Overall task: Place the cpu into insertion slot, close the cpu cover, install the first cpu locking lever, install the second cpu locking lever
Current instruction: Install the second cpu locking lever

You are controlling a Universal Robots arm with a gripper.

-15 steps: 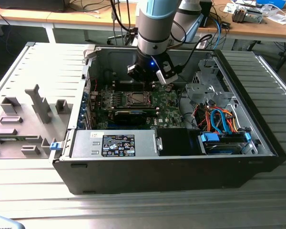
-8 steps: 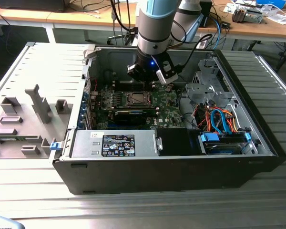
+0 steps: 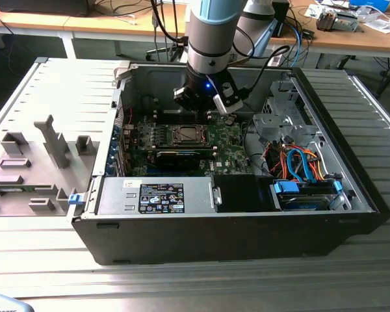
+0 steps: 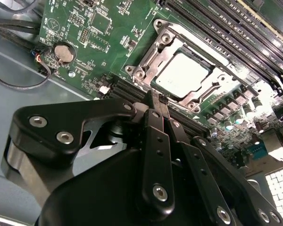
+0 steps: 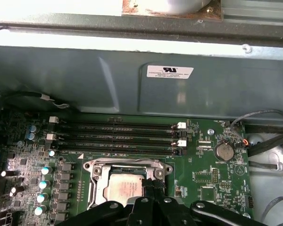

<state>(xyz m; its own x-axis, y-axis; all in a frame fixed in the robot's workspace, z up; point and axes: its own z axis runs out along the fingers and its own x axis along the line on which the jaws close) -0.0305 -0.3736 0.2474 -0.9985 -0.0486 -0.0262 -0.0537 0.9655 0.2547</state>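
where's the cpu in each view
Exterior view: cpu mid-board, just below the gripper.
Second wrist view: cpu pale square just beyond the fingertips.
First wrist view: cpu beside the fingertips.
Shared landmark: coin battery in both wrist views.

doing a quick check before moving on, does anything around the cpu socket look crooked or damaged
Nothing stands out. The square silver-grey cpu lies flat and square inside the silvery metal cover frame on the green circuit board. The black gripper hangs shut at the socket's edge, holding nothing.
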